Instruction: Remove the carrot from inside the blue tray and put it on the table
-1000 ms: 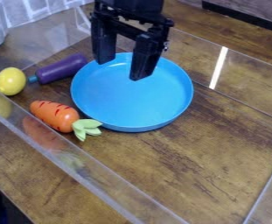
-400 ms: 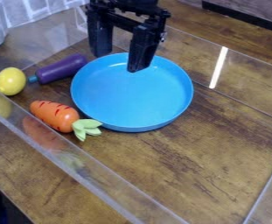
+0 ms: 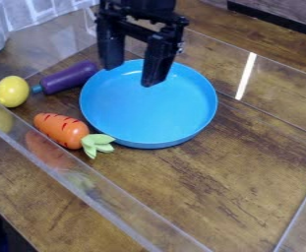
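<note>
compared with a second ago the gripper (image 3: 133, 75) has barely moved, its dark fingers (image 3: 155, 72) still reaching down over the back half of the blue tray (image 3: 182, 118). the jaws stand wide apart with nothing between them. everything else has kept its place.

the carrot (image 3: 62, 128) lies on the table (image 3: 234, 197) just outside the tray's near-left edge, its green leafy end right at the rim; i cannot tell if it touches. the tray itself holds nothing. to the left, a purple cylinder toy (image 3: 66, 76) lies on its side with a yellow round fruit (image 3: 12, 91) just beside its end.

the table is dark brown planks with clear panels standing around it, and catches a bright streak of light on the right. the back edge of the room is too cropped to make out.
</note>
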You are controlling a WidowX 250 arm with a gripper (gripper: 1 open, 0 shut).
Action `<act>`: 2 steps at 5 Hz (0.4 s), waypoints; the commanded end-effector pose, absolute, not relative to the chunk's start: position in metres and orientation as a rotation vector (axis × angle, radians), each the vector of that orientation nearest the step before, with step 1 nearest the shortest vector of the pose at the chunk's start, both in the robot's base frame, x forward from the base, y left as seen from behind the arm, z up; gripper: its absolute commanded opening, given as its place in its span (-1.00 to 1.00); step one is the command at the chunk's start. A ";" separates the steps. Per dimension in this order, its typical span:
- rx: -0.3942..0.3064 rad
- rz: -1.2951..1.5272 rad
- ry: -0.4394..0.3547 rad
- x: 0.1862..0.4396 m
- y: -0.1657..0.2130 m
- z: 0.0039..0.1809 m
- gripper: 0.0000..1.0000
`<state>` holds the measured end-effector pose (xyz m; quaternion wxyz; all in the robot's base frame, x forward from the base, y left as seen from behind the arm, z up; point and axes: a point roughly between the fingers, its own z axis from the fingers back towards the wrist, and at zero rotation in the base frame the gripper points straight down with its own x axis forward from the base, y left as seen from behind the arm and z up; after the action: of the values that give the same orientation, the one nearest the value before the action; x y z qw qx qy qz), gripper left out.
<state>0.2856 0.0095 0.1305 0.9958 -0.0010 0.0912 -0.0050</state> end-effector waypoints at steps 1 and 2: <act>-0.004 0.013 0.130 0.283 0.019 0.141 1.00; -0.007 0.000 0.136 0.281 0.024 0.136 1.00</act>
<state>0.2807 0.0188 0.1208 0.9954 -0.0045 0.0956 -0.0066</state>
